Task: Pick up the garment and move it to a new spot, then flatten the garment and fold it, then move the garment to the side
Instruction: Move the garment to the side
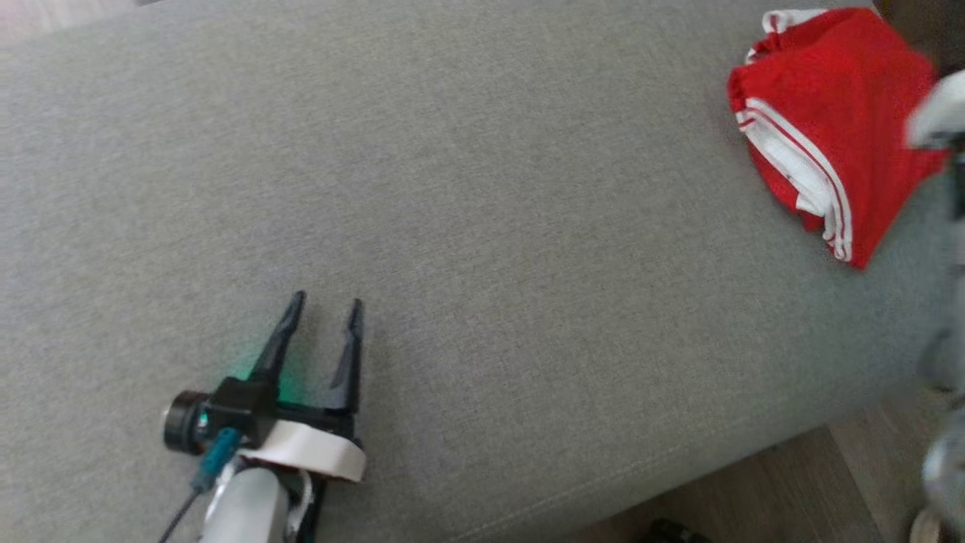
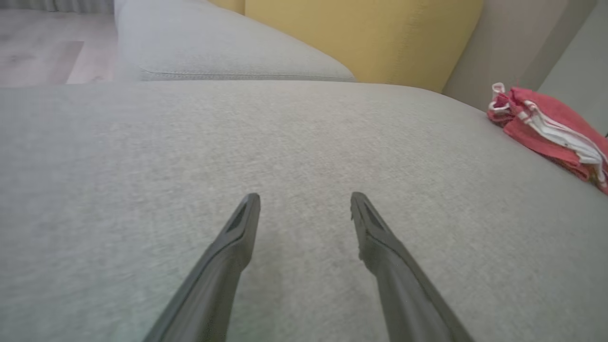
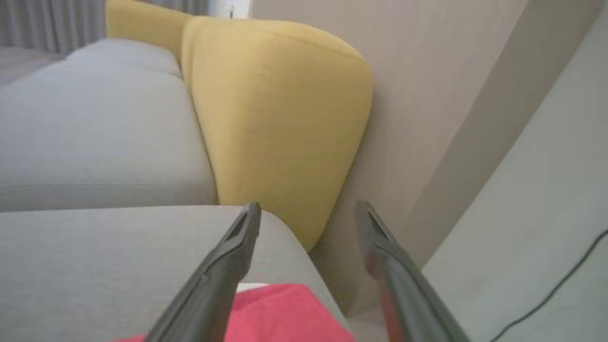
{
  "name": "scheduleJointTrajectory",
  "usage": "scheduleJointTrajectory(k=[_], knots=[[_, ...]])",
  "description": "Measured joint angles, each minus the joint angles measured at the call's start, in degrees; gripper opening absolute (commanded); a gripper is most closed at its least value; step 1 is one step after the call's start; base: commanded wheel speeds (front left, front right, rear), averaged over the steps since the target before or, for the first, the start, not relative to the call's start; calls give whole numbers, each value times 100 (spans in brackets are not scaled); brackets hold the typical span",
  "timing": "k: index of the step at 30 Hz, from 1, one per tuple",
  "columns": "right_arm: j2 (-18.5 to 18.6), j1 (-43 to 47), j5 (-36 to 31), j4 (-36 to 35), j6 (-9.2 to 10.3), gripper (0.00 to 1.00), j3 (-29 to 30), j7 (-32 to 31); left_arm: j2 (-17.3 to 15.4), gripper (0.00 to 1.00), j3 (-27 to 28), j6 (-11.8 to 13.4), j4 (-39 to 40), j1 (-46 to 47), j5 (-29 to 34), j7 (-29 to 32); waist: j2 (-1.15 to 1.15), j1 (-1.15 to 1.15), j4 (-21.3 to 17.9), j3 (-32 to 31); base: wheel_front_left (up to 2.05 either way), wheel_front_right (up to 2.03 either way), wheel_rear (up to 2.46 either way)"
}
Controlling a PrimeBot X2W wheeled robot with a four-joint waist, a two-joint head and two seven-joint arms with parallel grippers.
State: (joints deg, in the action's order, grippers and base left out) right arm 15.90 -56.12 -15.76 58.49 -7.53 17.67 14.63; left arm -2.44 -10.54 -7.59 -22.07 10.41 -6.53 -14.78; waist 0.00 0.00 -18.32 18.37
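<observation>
Red shorts (image 1: 822,113) with white stripes, folded into a compact packet, at the far right corner of the grey sofa seat (image 1: 452,211), near its right edge. Most likely the final place at the side: folded already and set away from the middle of the seat, so apparently very little left of the task.

Right gripper (image 3: 308,206): fingers wide apart, nothing between them. Hangs just above the shorts, over the corner of the seat, pointing toward the yellow cushion (image 3: 275,118) and the wall behind it. In the right wrist view, a red strip of the cloth at the bottom edge, under the fingers. No contact with the cloth, as far as possible to judge. In the head view, a pale blurred piece of the right arm (image 1: 935,113) in front of the right side of the shorts. Reads as a let-go posture: open and directly over the packet.

Left gripper (image 1: 327,302): also wide and empty, low over the bare seat toward the front edge, well apart from the shorts, with the packet far off to its right. Placed aside probably in order not to disturb the fold.
</observation>
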Motion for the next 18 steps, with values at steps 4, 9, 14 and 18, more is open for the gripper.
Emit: scheduleJointTrajectory(k=[4,9,14,18], knots=[[-628,390,190,-676,0,100,-322,0,-9,100,245,3,-19,-13,-1,2,0,0,105,-86,0,0,0],[-1093,1468,956,-1586,0,100,-995,0,-11,100,547,196,8,-52,-107,8,0,0,394,-261,0,0,0],[-1207,2371,1446,-2128,0,100,-1187,0,-13,100,784,392,49,-213,-221,8,0,0,731,-416,0,0,0],[-1252,2965,1752,-2240,0,100,-1220,0,-12,100,864,515,55,-311,-265,8,0,0,1012,-552,0,0,0]])
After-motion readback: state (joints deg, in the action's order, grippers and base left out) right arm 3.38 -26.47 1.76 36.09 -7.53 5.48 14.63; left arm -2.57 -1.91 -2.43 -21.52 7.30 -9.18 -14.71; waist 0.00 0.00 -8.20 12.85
